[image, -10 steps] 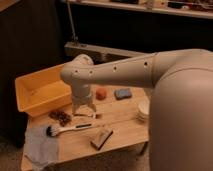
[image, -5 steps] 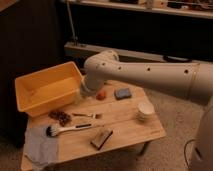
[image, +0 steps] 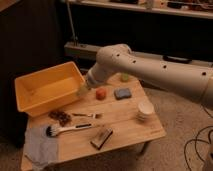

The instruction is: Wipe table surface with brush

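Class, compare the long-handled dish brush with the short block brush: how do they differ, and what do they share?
The dish brush is long, slim and pale; the block brush is short, rectangular and brown. The dish brush lies almost level; the block brush lies slanted. Both rest on the table surface, apart from the hand beside the yellow tub.

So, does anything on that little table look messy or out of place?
Two things. A pile of brown bits lies loose on the table surface beside the yellow tub, like a spill. A grey cloth droops over the near-left corner. The gripper hangs by the tub; the brush lies untouched.
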You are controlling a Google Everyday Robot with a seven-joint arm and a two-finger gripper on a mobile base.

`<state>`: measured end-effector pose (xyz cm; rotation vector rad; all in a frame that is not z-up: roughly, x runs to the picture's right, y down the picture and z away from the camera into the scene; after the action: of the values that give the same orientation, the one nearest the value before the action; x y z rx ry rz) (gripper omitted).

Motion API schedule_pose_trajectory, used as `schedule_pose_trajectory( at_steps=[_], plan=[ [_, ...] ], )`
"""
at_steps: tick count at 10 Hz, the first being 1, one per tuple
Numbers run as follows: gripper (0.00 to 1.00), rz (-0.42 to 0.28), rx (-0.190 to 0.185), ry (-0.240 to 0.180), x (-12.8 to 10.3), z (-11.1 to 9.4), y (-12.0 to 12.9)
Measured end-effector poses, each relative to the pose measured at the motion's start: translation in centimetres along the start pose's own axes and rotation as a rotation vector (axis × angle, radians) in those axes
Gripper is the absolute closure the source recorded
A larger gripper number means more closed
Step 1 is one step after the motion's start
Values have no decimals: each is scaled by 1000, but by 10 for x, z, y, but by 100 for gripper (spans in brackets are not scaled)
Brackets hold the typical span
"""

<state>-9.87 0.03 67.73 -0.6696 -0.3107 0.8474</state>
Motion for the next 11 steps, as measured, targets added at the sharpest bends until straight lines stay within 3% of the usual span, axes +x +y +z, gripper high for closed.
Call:
schedule_pose_trajectory(
  at_steps=[4,6,11],
  plan=[
    [35,-101,-61,72,17,53,25],
    [35,-178,-69,115,23,76,44],
    [35,-301,-127,174,50,129,82]
  ],
)
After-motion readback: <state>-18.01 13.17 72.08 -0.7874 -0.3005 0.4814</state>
